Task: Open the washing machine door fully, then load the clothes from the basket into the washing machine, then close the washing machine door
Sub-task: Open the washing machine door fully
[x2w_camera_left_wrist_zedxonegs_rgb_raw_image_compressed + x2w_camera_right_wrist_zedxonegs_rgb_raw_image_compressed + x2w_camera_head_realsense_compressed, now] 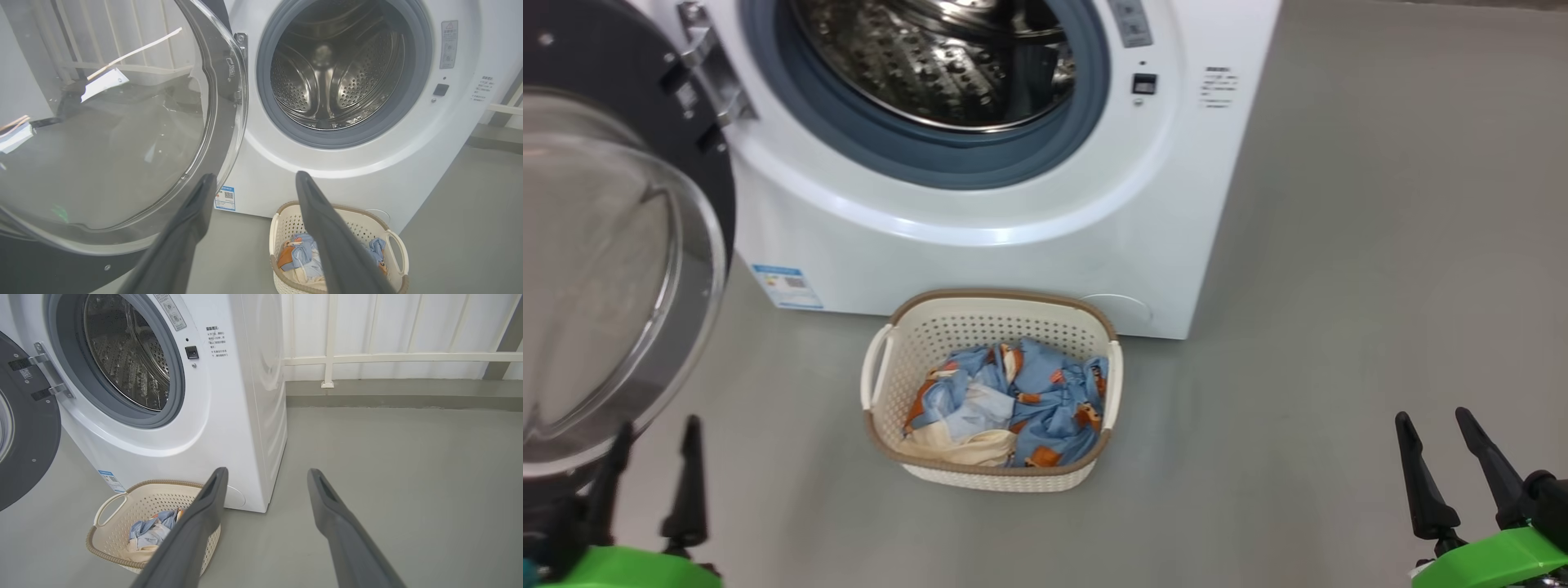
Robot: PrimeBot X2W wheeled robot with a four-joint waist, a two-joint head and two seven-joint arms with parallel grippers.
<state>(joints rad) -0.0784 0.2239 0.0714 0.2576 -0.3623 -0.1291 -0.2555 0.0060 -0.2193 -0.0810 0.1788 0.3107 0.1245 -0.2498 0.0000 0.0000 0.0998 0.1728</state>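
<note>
- The head view looks down from high up at the front of the washing machine [980, 261], with the basket [996, 294] on the floor [1339, 327] near mid-frame.
- The left wrist view sits low and close, facing almost straight into the drum [327, 81], with the open door [102, 143] at its left.
- The right wrist view looks slantwise from farther right, taking in the machine's side and a railing [400, 357].
- All three share the machine's front and the basket.

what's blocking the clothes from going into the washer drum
Nothing visible. The washing machine door is swung out to the left, the drum mouth is open, and the clothes lie uncovered in the basket just below it.
</note>
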